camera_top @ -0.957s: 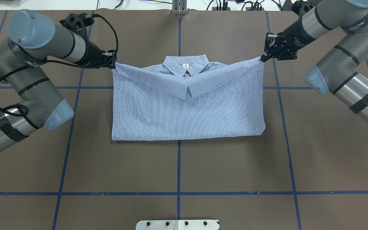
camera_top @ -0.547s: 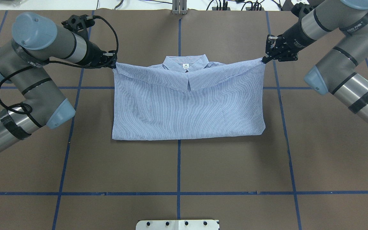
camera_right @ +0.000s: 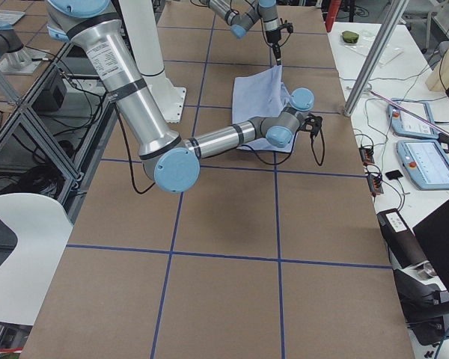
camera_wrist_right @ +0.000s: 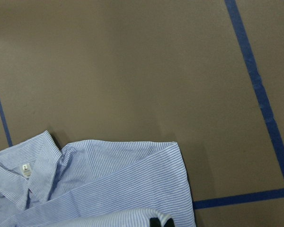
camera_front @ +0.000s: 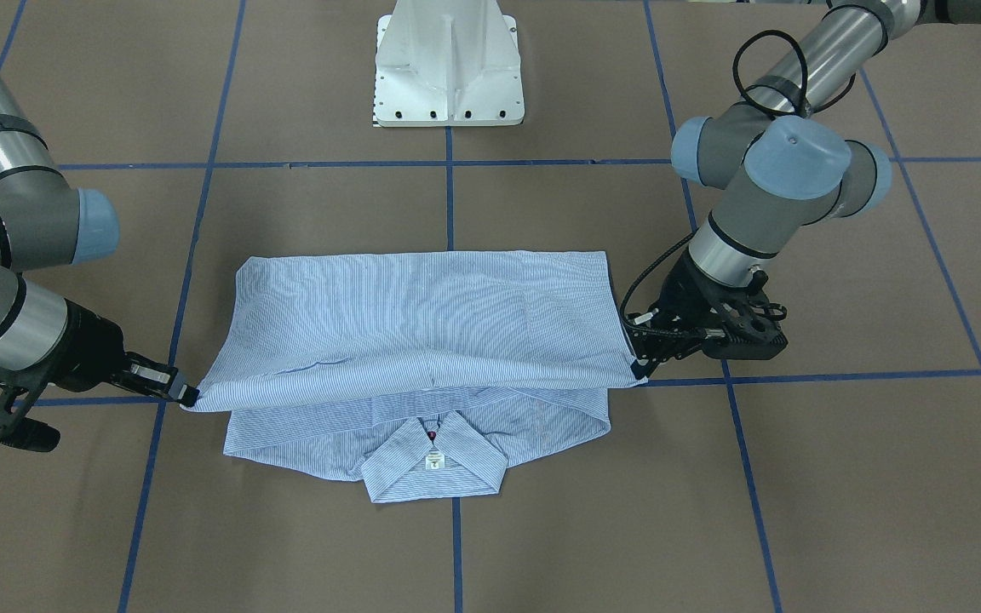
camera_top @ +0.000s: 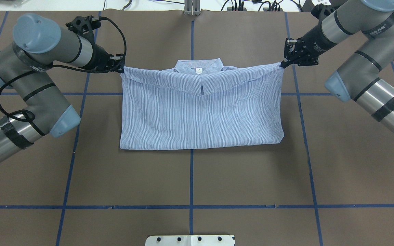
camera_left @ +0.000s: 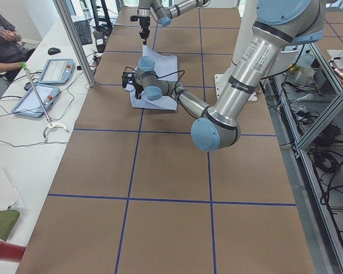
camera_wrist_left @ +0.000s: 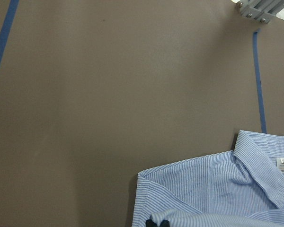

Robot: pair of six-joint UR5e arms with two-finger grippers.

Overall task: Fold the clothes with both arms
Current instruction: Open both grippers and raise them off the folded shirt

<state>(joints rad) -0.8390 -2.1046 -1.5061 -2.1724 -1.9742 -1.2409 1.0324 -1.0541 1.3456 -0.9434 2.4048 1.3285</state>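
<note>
The light blue-and-white striped shirt (camera_top: 200,112) lies folded on the brown table, collar and white label (camera_top: 198,70) at the far side. Its lower half is lifted and stretched over the upper part. My left gripper (camera_top: 121,69) is shut on the fold's left corner, and my right gripper (camera_top: 281,64) is shut on the right corner. In the front-facing view the left gripper (camera_front: 637,368) and right gripper (camera_front: 188,395) hold the raised edge taut above the collar (camera_front: 434,464). Both wrist views show the shirt (camera_wrist_left: 217,189) (camera_wrist_right: 94,184) below black fingertips.
Blue tape lines (camera_top: 191,177) divide the brown table into squares. The white pedestal base (camera_front: 448,64) stands at the robot's side. Beyond the table's far edge lie tablets (camera_left: 48,71) and cables, with a person (camera_left: 3,40) seated there.
Both grippers lowered the lifted shirt edge slightly; the fold now covers more of the collar.
</note>
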